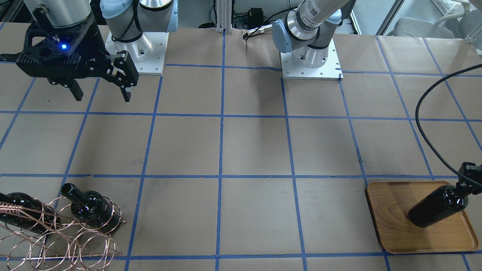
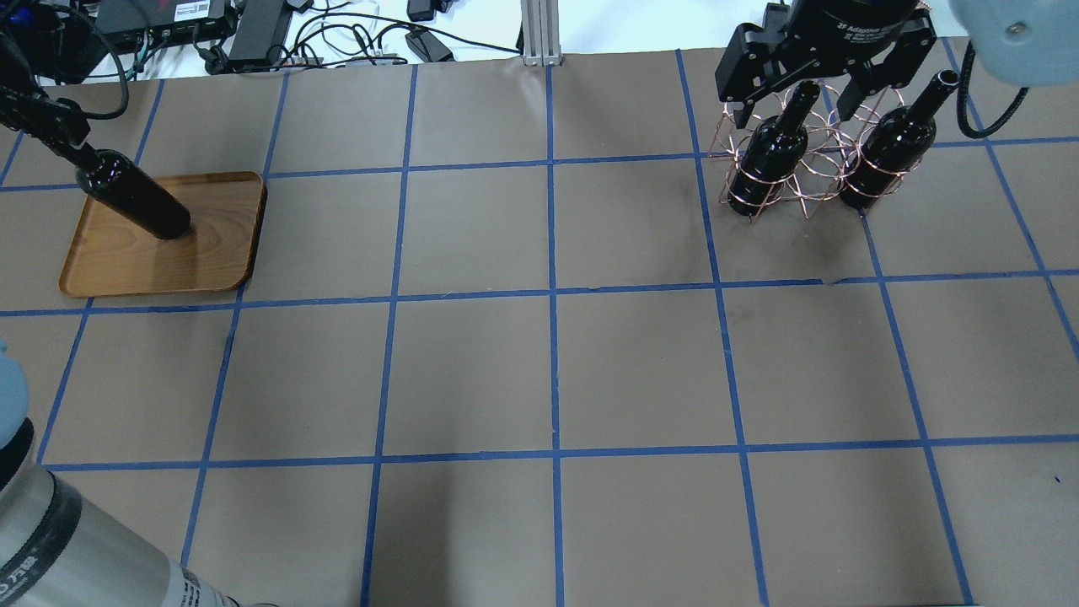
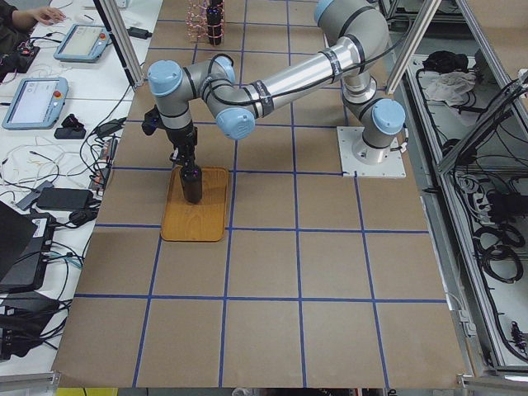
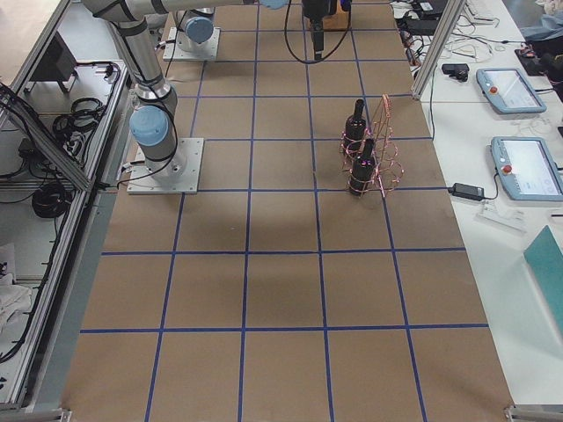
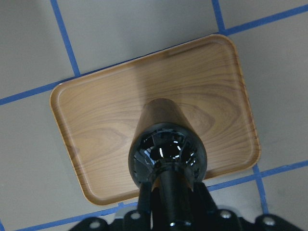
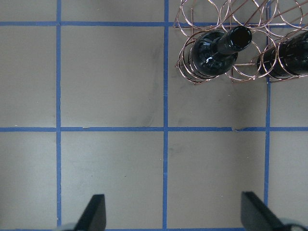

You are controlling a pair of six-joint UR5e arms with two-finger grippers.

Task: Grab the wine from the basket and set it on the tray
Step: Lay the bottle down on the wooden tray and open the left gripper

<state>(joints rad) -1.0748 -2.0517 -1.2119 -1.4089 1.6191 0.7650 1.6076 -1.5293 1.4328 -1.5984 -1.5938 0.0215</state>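
My left gripper [image 1: 467, 180] is shut on the neck of a near-black wine bottle [image 1: 437, 207] and holds it upright on the wooden tray [image 1: 391, 210]. The left wrist view looks straight down the bottle [image 5: 166, 154] onto the tray [image 5: 96, 125]; I cannot tell whether the base rests on the wood or hangs just above it. My right gripper [image 1: 102, 96] is open and empty, high above the table beside the copper wire basket [image 2: 809, 181]. Two more bottles [image 2: 771, 156] [image 2: 889, 147] stand in the basket. They also show in the right wrist view [image 6: 214, 53], past the spread fingers [image 6: 96, 211].
The table is brown paper with a blue tape grid. The left arm's black cable [image 1: 425, 124] loops over the table near the tray. The two arm bases [image 1: 310, 64] are bolted down at the robot's side. Monitors, cables and tablets [image 3: 37, 99] lie beyond the far edge.
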